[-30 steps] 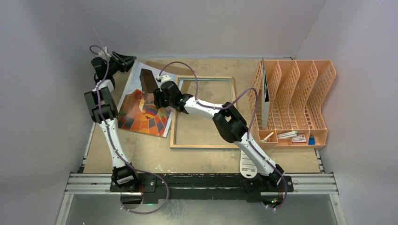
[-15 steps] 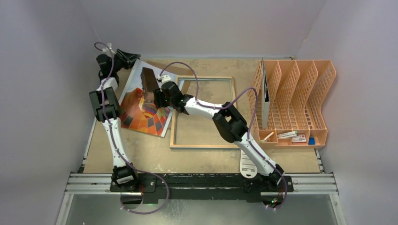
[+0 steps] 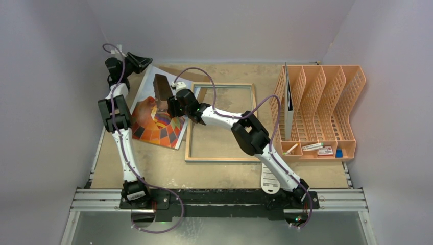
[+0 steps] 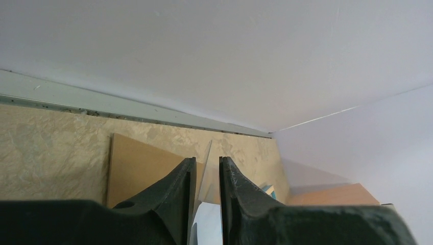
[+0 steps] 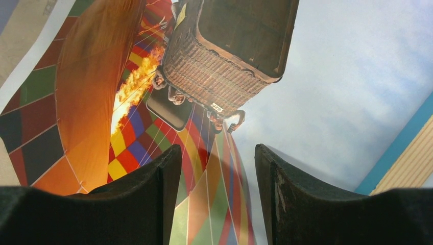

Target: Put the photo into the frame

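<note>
The photo [image 3: 153, 120], an orange-red balloon print, lies picture-up left of the frame [image 3: 220, 159]. The frame lies flat with its light wood back up. My left gripper [image 3: 144, 62] is at the photo's far left corner. In the left wrist view its fingers [image 4: 207, 161] stand a narrow gap apart, with the photo's thin edge [image 4: 208, 153] between them. My right gripper [image 3: 164, 104] hovers open just over the print's basket. In the right wrist view the photo [image 5: 327, 76] fills the picture between and beyond the gripper [image 5: 217, 148], and the frame's blue edge [image 5: 403, 143] shows at the right.
A plain brown backing board [image 4: 148, 168] lies under the photo's far end, near the back wall. An orange file organizer [image 3: 319, 107] stands at the right, with small items [image 3: 316, 148] in its front tray. The left wall is close beside my left arm.
My left gripper's jaws have narrowed around the photo's far corner after shifting slightly toward the back. The photo's near edge has drawn in a little. The right arm has hardly moved.
</note>
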### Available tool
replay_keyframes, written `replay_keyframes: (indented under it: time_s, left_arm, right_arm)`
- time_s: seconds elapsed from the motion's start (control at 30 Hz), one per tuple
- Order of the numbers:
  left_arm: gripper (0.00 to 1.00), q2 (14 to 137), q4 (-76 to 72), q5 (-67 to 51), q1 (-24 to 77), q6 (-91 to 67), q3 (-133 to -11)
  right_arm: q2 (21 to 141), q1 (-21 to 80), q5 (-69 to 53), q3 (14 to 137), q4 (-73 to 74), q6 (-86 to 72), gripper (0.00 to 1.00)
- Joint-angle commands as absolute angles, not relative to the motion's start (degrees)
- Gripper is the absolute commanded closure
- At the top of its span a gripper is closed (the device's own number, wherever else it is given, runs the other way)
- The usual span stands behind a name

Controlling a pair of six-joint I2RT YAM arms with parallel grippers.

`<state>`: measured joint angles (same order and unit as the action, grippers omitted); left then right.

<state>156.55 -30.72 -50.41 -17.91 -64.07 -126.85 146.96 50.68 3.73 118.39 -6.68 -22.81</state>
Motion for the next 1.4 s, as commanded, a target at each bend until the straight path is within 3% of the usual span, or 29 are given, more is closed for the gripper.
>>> replay_keyframes:
  time_s: [0.0, 0.1, 0.23, 0.47, 0.63, 1.07, 1.37]
  left_arm:
    - [0.76, 155.0, -30.6, -51.7, -17.1, -59.2, -126.3]
    - [0.82, 154.9, -30.3, -52.6, -17.1, -58.2, -126.9]
    - [1.00, 154.3, -28.6, -52.6, -17.1, -55.7, -127.8]
    - [1.00, 146.9, -21.3, -49.3, -17.3, -43.4, -127.2]
    - [1.00, 140.8, -18.0, -46.5, -18.4, -39.2, -127.1]
    - [1.00, 120.5, -11.2, -43.2, -19.3, -31.0, -120.0]
    - [1.00, 110.2, -2.3, -24.2, -19.3, -20.5, -118.6]
  right_arm:
    - [149.5, 50.8, 3.0, 115.2, 2.0, -22.3, 0.42]
    - [149.4, 50.7, 3.1, 115.3, 2.2, -22.4, 0.42]
    - [148.5, 50.7, 2.9, 115.7, 2.5, -22.6, 0.42]
    - [147.6, 50.3, 4.3, 126.8, 11.7, -24.1, 0.34]
    - [141.6, 50.2, 0.5, 129.3, 9.3, -25.3, 0.25]
    - [125.8, 49.1, -2.0, 118.2, -1.8, -26.9, 0.22]
    - [120.4, 48.3, -0.2, 114.6, -2.5, -29.6, 0.22]
